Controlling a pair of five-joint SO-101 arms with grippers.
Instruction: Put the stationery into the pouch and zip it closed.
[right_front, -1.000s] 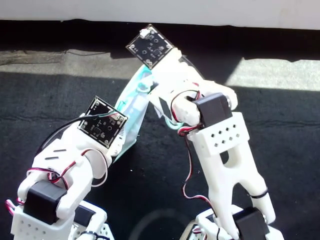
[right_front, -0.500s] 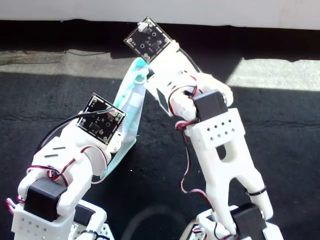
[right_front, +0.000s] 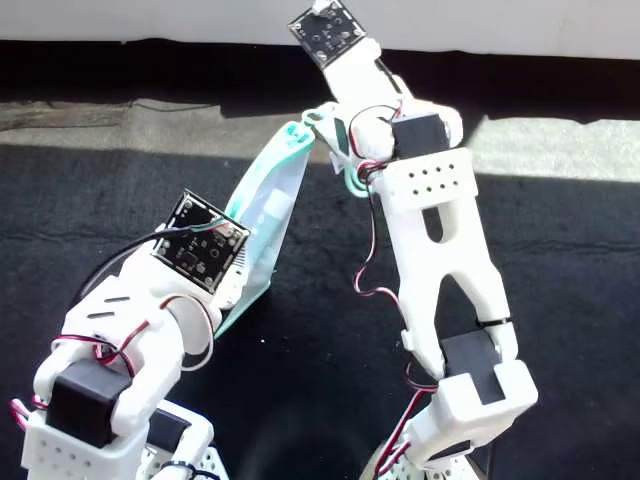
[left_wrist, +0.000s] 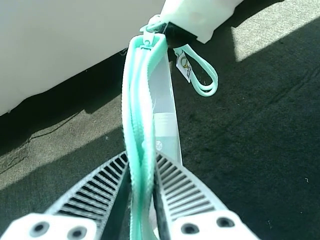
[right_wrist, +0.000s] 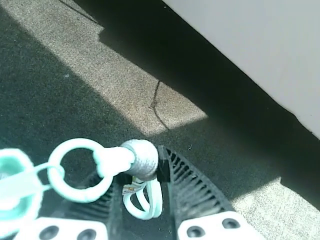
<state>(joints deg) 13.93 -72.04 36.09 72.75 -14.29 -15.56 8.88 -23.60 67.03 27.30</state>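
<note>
Your left gripper (left_wrist: 142, 167) clamps one end of the pouch (left_wrist: 167, 100), held above the mat (left_wrist: 260, 125), so your right gripper (right_wrist: 142, 167), pinching the zip pull (right_wrist: 120, 159) at the far end, has a taut zip to draw against.

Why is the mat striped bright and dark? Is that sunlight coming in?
Likely hard sunlight. High view: a bright patch on the dark mat beside deep shadow. Left wrist view: glare on the translucent mint-green zip pouch. Right wrist view: a lit diagonal strip between shadows.
</note>
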